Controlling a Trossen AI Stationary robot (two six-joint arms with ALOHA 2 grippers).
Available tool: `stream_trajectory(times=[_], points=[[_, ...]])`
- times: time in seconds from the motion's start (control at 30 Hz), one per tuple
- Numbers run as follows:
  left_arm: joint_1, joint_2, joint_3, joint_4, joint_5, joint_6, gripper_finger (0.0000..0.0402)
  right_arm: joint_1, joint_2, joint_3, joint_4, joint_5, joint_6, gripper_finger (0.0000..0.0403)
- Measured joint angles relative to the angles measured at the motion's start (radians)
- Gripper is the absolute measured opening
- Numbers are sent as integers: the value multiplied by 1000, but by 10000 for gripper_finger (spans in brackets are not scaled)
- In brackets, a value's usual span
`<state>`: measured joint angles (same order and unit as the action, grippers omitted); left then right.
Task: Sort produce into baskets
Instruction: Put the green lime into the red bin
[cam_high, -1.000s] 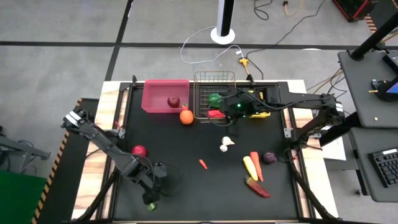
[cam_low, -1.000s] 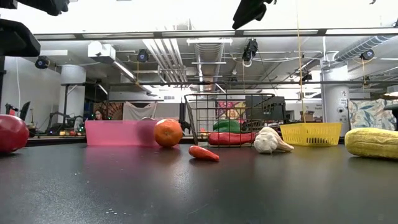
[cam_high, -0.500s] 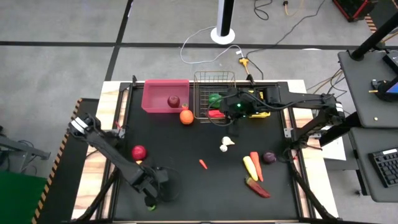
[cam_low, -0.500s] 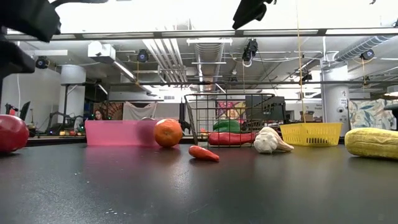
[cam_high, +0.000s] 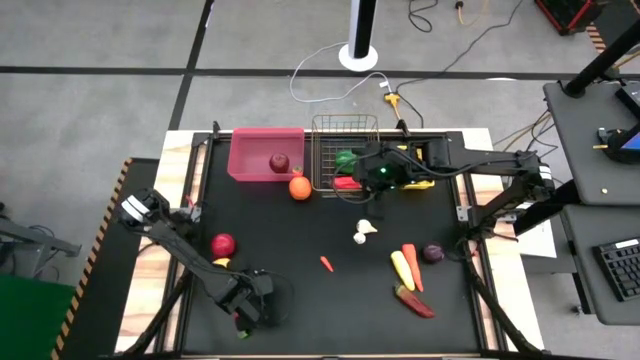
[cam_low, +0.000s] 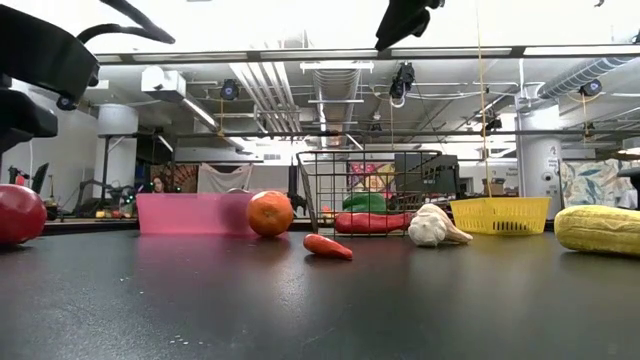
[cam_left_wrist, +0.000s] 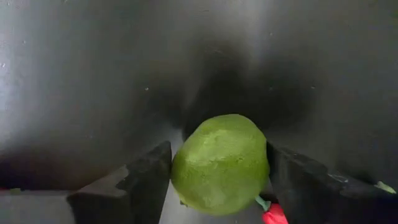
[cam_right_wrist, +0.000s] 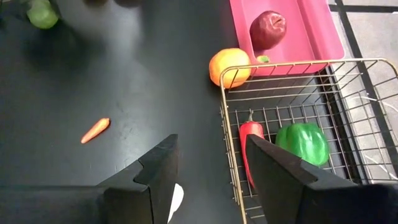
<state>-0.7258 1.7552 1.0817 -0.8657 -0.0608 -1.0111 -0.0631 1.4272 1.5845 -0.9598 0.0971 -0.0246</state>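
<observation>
While the left end effector (cam_high: 243, 318) sits low at about 7 o'clock on the black tabletop (cam_high: 300, 290), its fingers (cam_left_wrist: 134, 183) stand open on either side of a green lime (cam_left_wrist: 220, 163); contact not confirmed.

Right end effector (cam_high: 368, 172) hangs over the wire-mesh basket (cam_high: 345, 125) at 12 o'clock, fingers (cam_right_wrist: 283, 171) parted, nothing between them.

- Wire-mesh basket: green pepper (cam_right_wrist: 302, 143) and a red chilli (cam_right_wrist: 249, 138) inside.
- Pink bin (cam_high: 262, 142), 11 o'clock, just beside the basket: one dark red apple (cam_high: 279, 162).
- Orange (cam_high: 298, 187) on the tabletop, close against the bin's near edge.
- Yellow bin (cam_low: 500, 213) past the basket at 1 o'clock, largely hidden under the right arm.
- Red apple (cam_high: 223, 243) at 9 o'clock.
- Small carrot (cam_high: 326, 264) near centre.
- Garlic (cam_high: 364, 232) just off centre toward 2 o'clock.
- 4 o'clock cluster: corn (cam_high: 401, 266), carrot (cam_high: 411, 262), purple onion (cam_high: 433, 253), long red chilli (cam_high: 415, 301).
</observation>
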Motion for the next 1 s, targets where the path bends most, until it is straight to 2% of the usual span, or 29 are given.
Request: stream_trajectory(times=[0.23, 0.43, 0.77, 1.0], points=[[0, -4, 1, -6, -1, -1, 231, 0, 0, -26, 0, 0, 0, 178], [0, -18, 71, -113, -7, 5, 230, 0, 0, -42, 0, 0, 0, 178], [71, -19, 345, -385, -195, 186, 230, 0, -2, -44, -7, 0, -13, 178], [196, -39, 480, -477, -343, 438, 230, 0, -22, -45, -41, 0, -12, 178]])
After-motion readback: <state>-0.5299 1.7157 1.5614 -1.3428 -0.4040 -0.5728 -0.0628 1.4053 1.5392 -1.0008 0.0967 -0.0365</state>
